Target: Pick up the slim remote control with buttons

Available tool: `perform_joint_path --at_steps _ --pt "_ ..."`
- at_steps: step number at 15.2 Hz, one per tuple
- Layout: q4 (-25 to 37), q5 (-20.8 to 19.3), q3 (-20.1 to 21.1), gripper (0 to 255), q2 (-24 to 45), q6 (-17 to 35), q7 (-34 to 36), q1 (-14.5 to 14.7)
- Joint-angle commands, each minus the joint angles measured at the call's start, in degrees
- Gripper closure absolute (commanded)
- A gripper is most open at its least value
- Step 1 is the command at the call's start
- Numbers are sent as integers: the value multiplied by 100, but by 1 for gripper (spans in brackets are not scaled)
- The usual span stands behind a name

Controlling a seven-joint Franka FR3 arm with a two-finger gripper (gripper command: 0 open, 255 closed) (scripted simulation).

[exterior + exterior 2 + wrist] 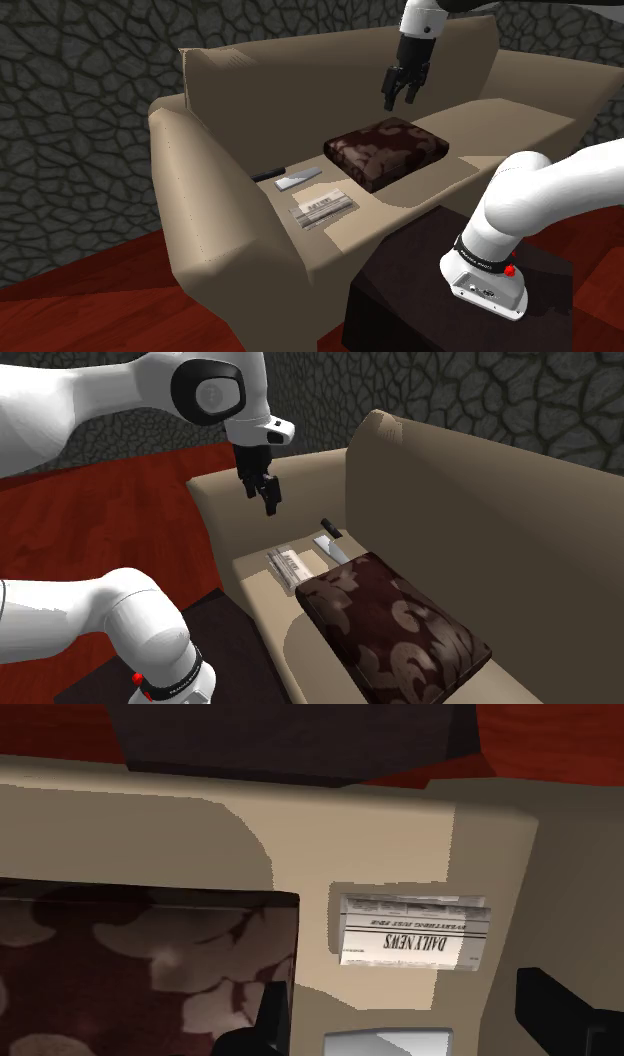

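Since the slim grey remote (300, 181) on the sofa (190, 160) looks light and stiff, the spread gripper (400, 102) should pinch its long sides.

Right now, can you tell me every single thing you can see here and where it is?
Beige fabric sofa: one, beige, in front of the wall.
Dark brown patterned square cushion: one, brown, on the sofa seat.
Folded white newspaper: one, white with black print, on the seat beside the cushion.
Slim light-grey remote control: one, grey, on the seat between the newspaper and the backrest.
Slim black piece: one, black, at the remote's end; I cannot tell whether it is a separate thing.
Dark red wooden floor: one, red, under the sofa.
Dark stone-patterned wall: one, grey.
Dark box stand: one, in front of the sofa.
White robot arm: one, white.
Black gripper: one, open, above the cushion.
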Motion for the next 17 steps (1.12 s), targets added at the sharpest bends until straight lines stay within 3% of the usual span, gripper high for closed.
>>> perform_joint_path --at_steps 1,10,17 --pt "0 0 0 0 0 0 0 0" --pt "-170 -402 -773 0 1427 1508 -2085 440" --pt "188 -368 -1223 0 2886 2543 -3691 807"
